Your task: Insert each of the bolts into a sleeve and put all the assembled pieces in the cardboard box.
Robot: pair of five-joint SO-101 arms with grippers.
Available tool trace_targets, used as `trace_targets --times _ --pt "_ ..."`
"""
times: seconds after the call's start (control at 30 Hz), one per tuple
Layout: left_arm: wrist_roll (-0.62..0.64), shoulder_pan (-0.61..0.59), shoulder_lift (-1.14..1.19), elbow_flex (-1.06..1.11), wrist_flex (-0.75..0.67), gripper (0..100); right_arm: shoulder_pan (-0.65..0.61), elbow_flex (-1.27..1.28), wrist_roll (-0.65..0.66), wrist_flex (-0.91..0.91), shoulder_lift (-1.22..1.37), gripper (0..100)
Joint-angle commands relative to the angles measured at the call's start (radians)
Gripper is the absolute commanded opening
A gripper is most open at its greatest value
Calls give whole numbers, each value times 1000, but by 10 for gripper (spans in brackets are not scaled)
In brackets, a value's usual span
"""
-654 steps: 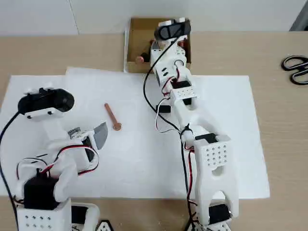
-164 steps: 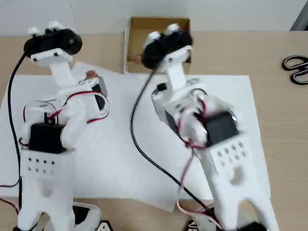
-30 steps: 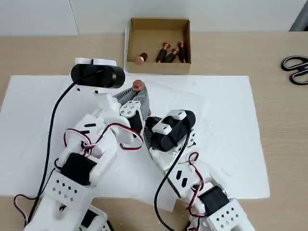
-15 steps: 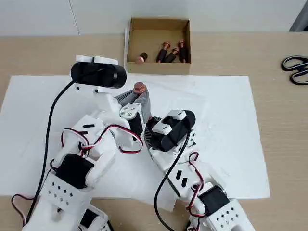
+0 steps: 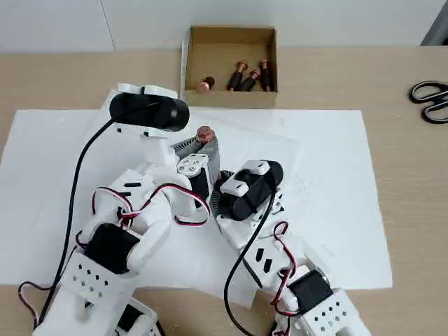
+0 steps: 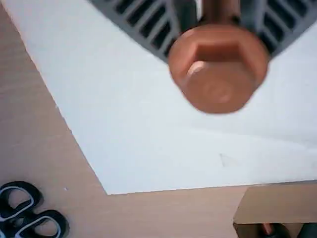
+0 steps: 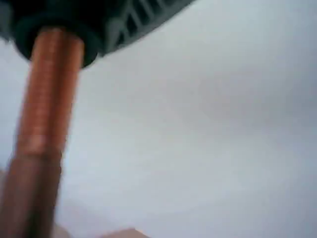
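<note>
Over the wooden table, seen from above, a white paper sheet lies beneath both arms. The left arm stretches across the sheet. The left gripper is clamped on a copper bolt, whose head points up between the grey fingertips. That bolt hangs over the far middle of the sheet, near the cardboard box but apart from it. The box stands on the bare table at the sheet's far edge and holds four assembled pieces: one by its left wall, three close together toward its right wall. The right arm bends in from the near edge, and its wrist camera sits just beside the left gripper, hiding its own fingers from this side. Black scissors lie on the table, well apart to the right.

Close up from the left wrist, the bolt's hexagonal head faces the lens, its shank pinched between two grey ribbed fingers. Beyond it lie the sheet, the table, the scissors and a corner of the box.

Seen from the right wrist, the right gripper holds a dark sleeve, with one ribbed finger beside it. The bolt's threaded shaft comes out of the sleeve's mouth, so the bolt is partly inside. The white sheet lies behind.
</note>
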Motion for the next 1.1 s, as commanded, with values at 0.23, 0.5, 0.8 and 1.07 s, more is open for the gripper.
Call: trace_targets --times 0.23,0.5,0.8,1.07 --pt "-8 23 -21 53 -2 6 -1 -6 -2 -7 -16 4" --pt "-9 23 -21 108 5 6 -1 -6 -2 -5 -16 4" --pt "-9 66 -21 117 86 6 -1 -6 -2 -4 -16 4" --pt "-9 72 -21 136 84 8 -1 -6 -2 -2 -16 4"
